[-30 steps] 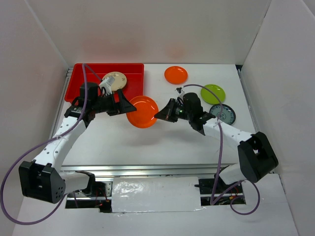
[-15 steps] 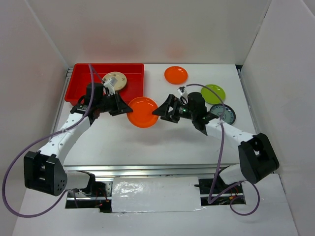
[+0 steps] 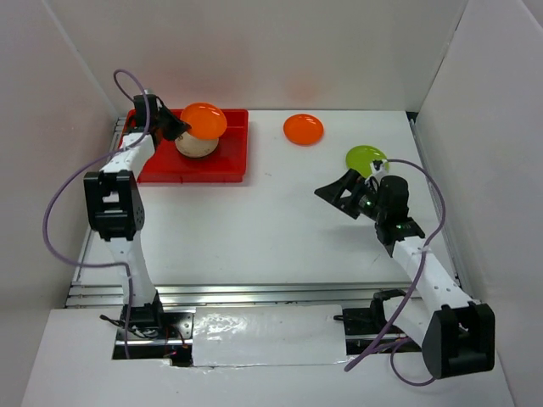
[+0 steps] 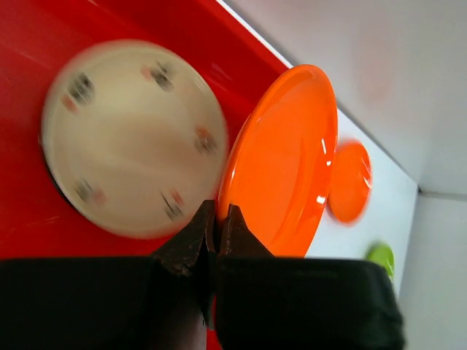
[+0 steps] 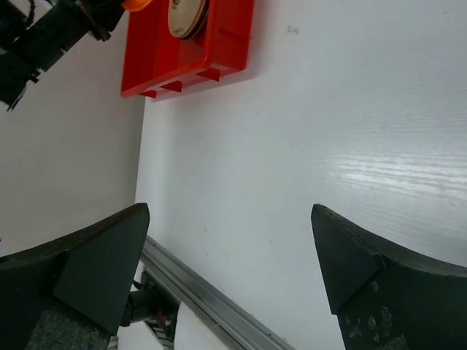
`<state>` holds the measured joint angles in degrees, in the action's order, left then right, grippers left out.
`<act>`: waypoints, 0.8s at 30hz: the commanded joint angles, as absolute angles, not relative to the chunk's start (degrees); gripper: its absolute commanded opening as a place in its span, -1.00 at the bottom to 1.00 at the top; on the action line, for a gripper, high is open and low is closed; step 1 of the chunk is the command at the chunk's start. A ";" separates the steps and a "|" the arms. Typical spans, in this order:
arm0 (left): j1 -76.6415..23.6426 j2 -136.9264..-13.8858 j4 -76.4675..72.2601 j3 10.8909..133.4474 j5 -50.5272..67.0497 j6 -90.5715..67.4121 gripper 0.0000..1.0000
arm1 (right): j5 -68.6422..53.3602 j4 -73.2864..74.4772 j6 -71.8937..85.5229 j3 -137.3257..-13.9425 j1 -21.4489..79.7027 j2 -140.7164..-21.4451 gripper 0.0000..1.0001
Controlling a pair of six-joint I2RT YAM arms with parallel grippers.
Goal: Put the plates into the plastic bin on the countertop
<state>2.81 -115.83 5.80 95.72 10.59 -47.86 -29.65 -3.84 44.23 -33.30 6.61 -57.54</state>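
Note:
My left gripper (image 3: 176, 127) (image 4: 217, 211) is shut on the rim of an orange plate (image 3: 204, 120) (image 4: 284, 160) and holds it tilted over the red plastic bin (image 3: 170, 170) (image 4: 29, 219). A patterned beige plate (image 3: 193, 147) (image 4: 131, 138) lies in the bin under it. A second orange plate (image 3: 303, 129) (image 4: 349, 182) and a lime green plate (image 3: 363, 157) rest on the white countertop (image 3: 271, 229). My right gripper (image 3: 337, 192) (image 5: 230, 211) is open with nothing between its fingers. It hovers over the countertop, just left of the green plate.
White walls (image 3: 254, 51) close in the back and both sides. A metal rail (image 3: 254, 292) (image 5: 211, 299) runs along the front edge. My right arm (image 3: 424, 263) stretches along the right side of the table. The bin (image 5: 219, 44) is far from my right gripper.
My left gripper shut on the orange plate and carried it back and left over the bin. My right gripper let go of it, opened wide and drew back to the right.

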 commanded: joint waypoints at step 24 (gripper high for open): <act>3.43 -104.87 21.96 100.11 -8.95 -45.18 0.99 | -20.66 13.53 39.90 -36.12 -12.29 -50.10 1.00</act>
<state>4.60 -112.90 21.06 99.70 -1.37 -46.54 -25.15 11.46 39.22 -35.94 -9.32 -50.00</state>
